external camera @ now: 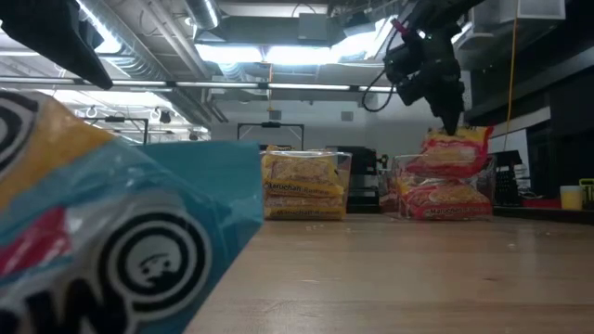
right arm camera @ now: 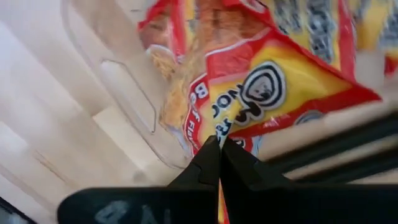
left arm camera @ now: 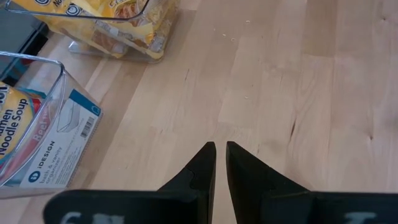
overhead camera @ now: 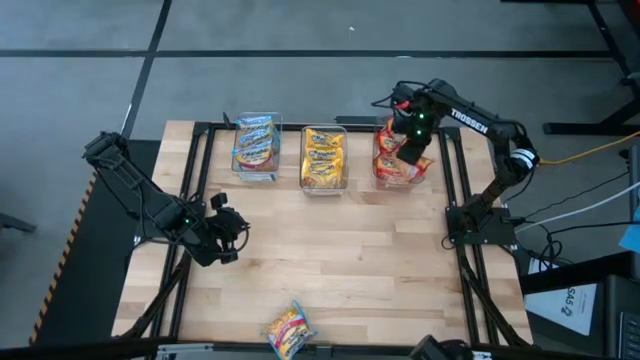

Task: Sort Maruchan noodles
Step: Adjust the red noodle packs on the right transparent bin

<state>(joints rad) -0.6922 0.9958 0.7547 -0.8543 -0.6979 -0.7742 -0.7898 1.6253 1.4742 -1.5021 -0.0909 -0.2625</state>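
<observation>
The right claw (overhead camera: 413, 143) hangs over the red-packet bin (overhead camera: 398, 172), pinched tight on a red Maruchan packet (overhead camera: 414, 160) atop that bin's stack. Well away from that bin, the left claw (overhead camera: 232, 228) rests empty, fingers nearly together, and one loose packet (overhead camera: 289, 329) lies at the tabletop (overhead camera: 330, 260) edge.

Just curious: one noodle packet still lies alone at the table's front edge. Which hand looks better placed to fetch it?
Probably the left hand: it hangs empty nearer the loose packet, while the right hand is over the red bin.

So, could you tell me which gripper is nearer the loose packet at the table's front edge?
Left gripper is nearer the loose packet; right gripper is far back, above the red bin.
</observation>
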